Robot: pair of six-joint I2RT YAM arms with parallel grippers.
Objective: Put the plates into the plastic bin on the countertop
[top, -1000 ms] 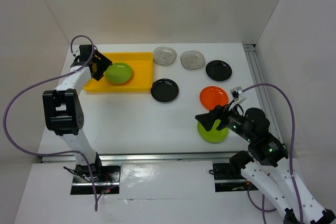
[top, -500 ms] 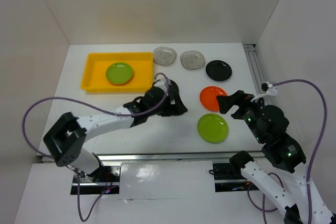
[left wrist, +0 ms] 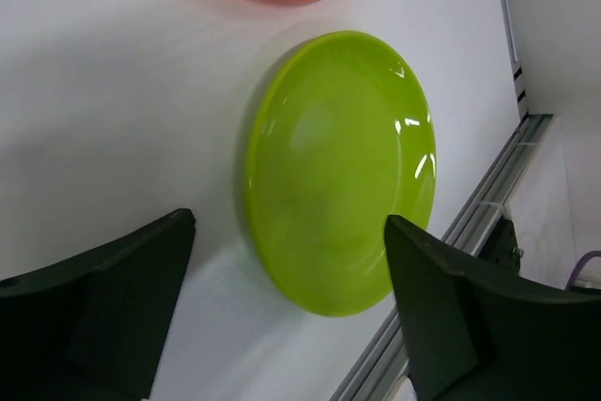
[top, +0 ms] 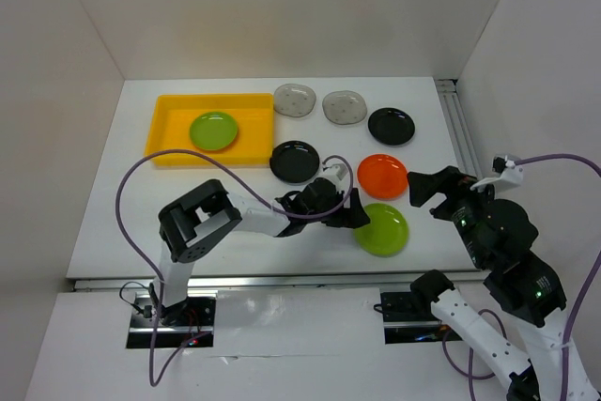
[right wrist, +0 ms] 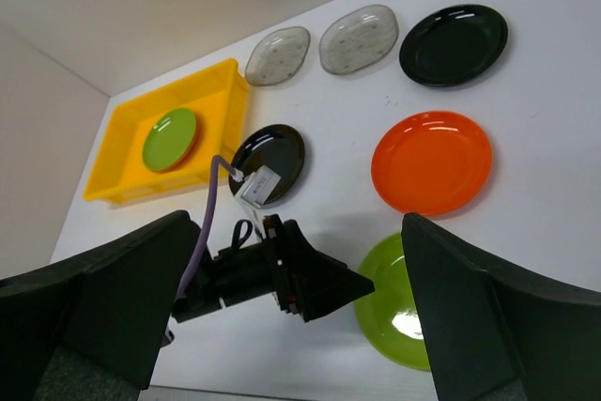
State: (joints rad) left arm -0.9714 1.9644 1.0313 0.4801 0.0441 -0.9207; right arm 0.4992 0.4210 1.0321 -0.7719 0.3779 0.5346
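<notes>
Lime green plate (left wrist: 338, 171): round, glossy, shallow, flat on countertop (left wrist: 113, 91).

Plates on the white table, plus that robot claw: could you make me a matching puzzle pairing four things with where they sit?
Things:
1. orange round plate
2. two translucent grey rounded-square plates
3. bright yellow plastic bin
4. left gripper

Places:
A. far left, holding one lime green round plate
B. open, at the near lime green plate
C. back row, side by side
D. between a glossy black round plate and the near lime green plate

Pairs: 1-D, 2-C, 3-A, 4-B
</notes>
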